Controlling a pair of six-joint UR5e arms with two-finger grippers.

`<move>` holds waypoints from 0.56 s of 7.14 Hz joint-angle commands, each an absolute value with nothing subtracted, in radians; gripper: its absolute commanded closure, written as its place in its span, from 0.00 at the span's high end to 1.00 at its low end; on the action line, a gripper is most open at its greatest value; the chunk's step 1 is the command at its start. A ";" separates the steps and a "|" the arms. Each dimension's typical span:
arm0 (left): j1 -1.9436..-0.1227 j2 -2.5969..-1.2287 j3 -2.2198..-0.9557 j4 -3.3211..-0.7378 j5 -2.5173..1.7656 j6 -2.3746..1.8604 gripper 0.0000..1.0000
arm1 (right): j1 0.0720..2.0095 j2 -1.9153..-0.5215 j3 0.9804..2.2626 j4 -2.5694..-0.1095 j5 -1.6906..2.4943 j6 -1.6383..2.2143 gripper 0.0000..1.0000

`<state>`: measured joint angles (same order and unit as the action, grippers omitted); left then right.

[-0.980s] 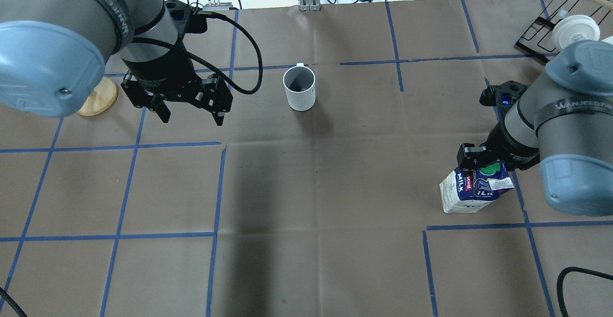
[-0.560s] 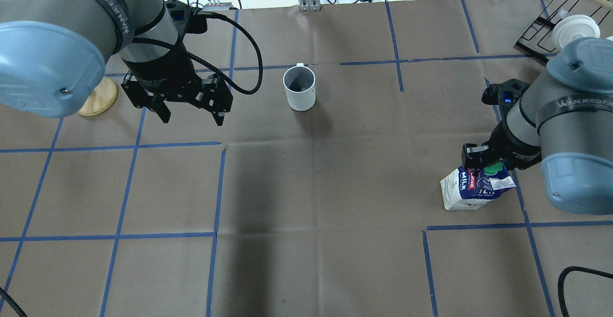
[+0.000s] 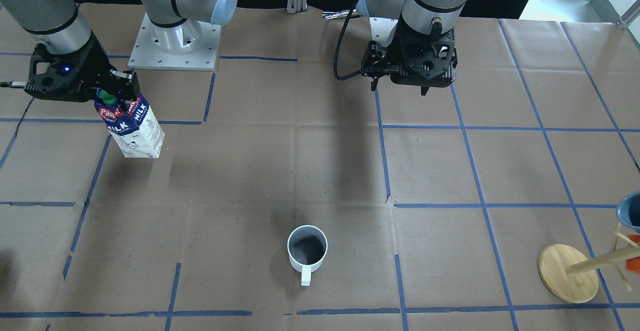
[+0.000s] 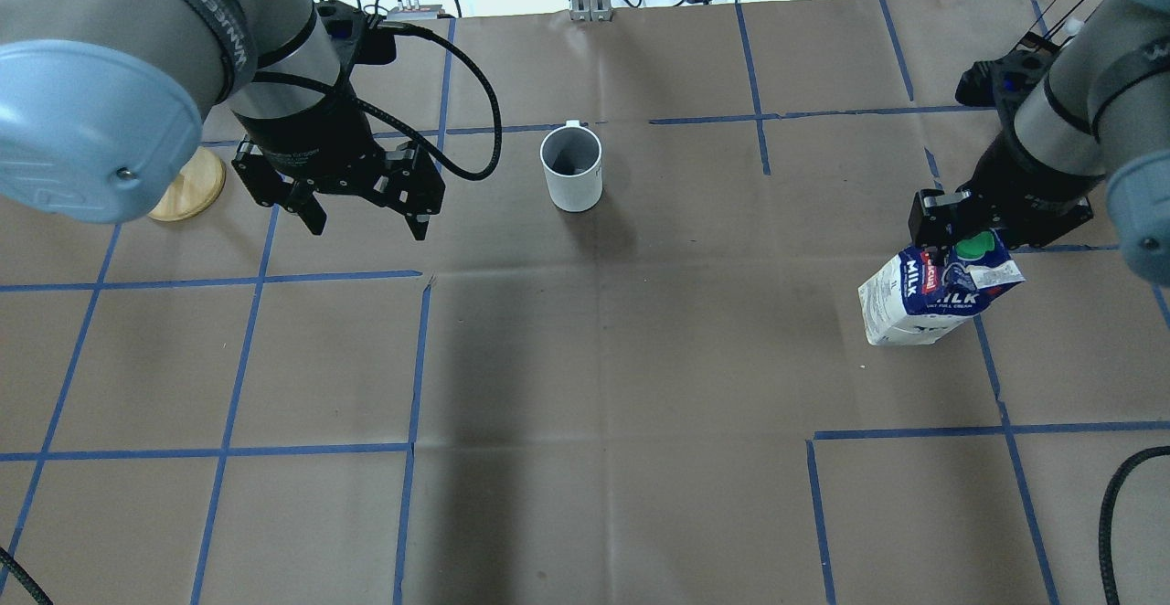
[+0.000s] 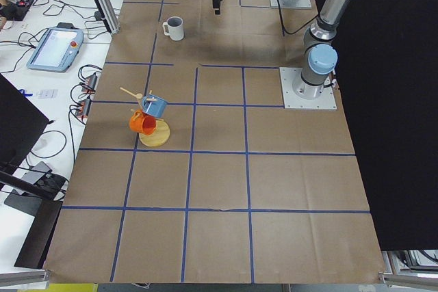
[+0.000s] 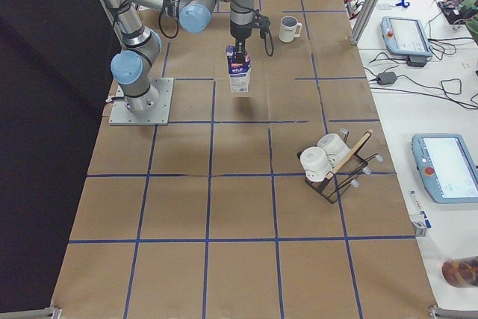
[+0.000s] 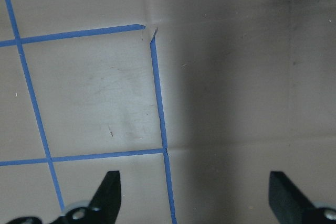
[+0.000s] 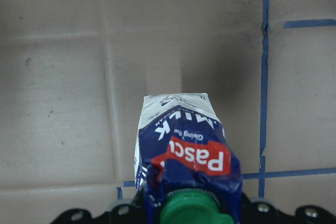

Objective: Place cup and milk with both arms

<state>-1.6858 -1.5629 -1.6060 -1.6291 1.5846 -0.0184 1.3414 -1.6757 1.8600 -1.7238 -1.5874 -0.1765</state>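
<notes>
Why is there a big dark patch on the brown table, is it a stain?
Likely a shadow: in the overhead view a soft-edged dark band runs down the table; in the front-facing view it starts by the left gripper; in the left wrist view it dims the right half.

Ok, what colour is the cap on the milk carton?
Green; the cap on the milk shows best in the right wrist-mounted view.

In my overhead view I see the small white cylindrical mug [image 4: 572, 171] upper centre. The blue-and-white gable-top milk carton [image 4: 925, 302] is centre right, well apart.
</notes>
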 commanded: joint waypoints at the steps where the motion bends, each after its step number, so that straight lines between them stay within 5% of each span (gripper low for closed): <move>1: -1.686 -1.562 -1.606 -1.629 1.585 -0.018 1.00 | 1.373 -1.556 1.668 -1.649 -1.583 -0.176 0.50; 4: -1.687 -1.562 -1.606 -1.629 1.585 -0.018 1.00 | 1.561 -1.277 1.349 -1.638 -1.597 -0.041 0.50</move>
<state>-1.6861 -1.5617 -1.6061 -1.6291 1.5846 -0.0184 1.4862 -1.3944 1.4790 -1.6433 -1.5938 -0.1111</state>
